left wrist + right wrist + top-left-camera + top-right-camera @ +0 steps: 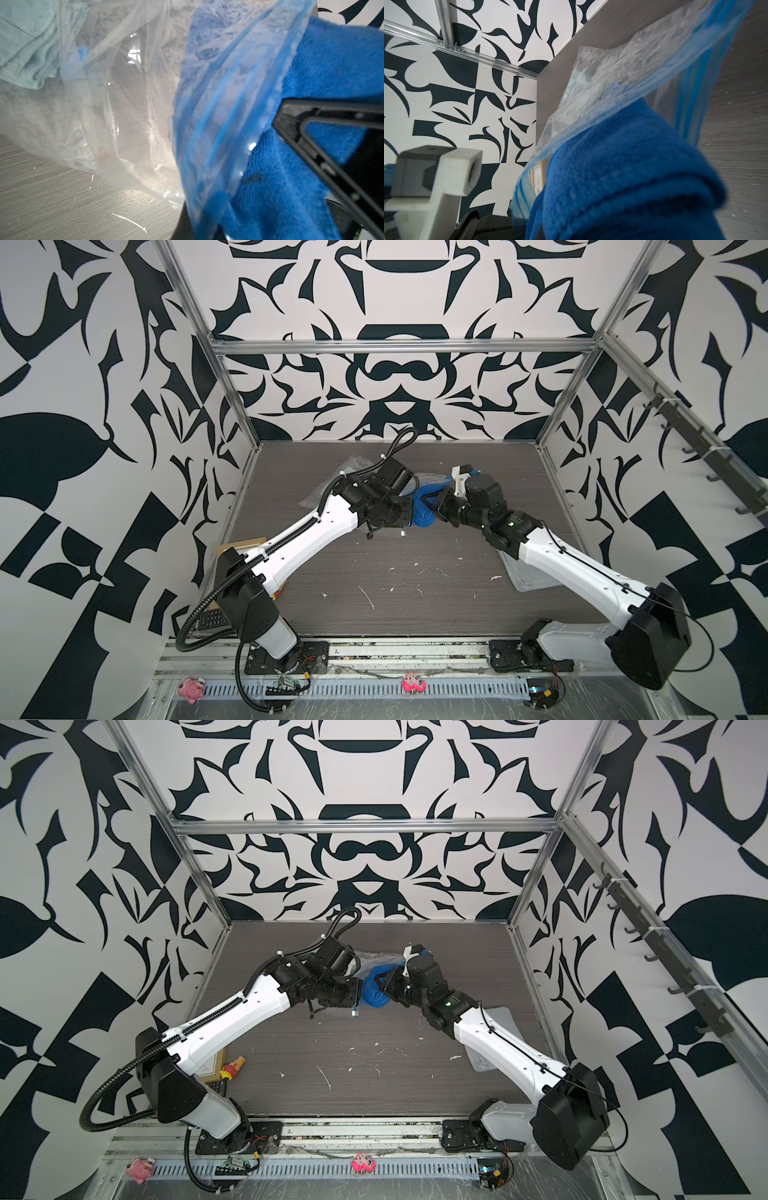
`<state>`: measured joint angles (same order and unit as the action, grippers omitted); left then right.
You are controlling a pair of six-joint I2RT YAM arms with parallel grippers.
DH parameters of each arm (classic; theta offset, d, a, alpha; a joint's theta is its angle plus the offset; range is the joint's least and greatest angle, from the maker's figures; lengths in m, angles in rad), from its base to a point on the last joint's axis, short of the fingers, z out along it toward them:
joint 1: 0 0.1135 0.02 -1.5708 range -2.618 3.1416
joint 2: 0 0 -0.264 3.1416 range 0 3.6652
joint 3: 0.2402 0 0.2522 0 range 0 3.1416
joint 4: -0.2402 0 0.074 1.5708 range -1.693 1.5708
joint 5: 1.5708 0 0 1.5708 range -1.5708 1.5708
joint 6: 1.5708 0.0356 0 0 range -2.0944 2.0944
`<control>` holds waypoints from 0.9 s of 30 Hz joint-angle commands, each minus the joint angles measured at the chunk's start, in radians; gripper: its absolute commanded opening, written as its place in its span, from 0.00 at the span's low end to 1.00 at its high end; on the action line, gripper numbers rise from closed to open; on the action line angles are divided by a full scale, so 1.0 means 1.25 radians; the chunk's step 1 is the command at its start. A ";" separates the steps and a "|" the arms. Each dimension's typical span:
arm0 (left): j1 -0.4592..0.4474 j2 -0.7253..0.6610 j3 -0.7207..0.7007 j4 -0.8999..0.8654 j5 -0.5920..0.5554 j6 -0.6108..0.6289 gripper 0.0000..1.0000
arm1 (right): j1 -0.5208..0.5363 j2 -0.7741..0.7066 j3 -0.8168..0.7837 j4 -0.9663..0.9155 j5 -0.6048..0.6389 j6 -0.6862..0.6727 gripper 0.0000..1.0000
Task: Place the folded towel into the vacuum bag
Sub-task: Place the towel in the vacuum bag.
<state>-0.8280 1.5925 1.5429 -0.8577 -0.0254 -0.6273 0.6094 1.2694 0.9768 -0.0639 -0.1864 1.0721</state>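
Near centre, right tool [430, 506] gripping towel [420, 519] at vacuum bag [128, 104] mouth, left tool [356, 992] seemingly pinching rim

Aluminium framing [399, 349] is enclosing a scuffed table [436, 605] and patterned panels [399, 290] are walling it: a robotics lab cell.

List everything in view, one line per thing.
vacuum bag: one, clear, blue zip strip, mid-table
towel: one, blue, at bag's mouth
green cloth: one, pale, by bag, inside unclear
folded cloths: stack, grey, under right arm
box: one, tan, beside left arm
keypad: one, black, by left arm's base
small toy: one, orange, beside box
pink toys: two, front rail
table: one, grey woodgrain
left gripper: black, shut on vacuum bag
right gripper: black, shut on towel
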 commanded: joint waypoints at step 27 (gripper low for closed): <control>-0.005 -0.030 0.020 0.049 0.043 0.024 0.00 | -0.020 0.023 0.006 0.080 -0.024 -0.167 0.05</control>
<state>-0.8299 1.5867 1.5429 -0.8196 0.0059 -0.6041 0.5793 1.3231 0.9668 0.1192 -0.2962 0.9058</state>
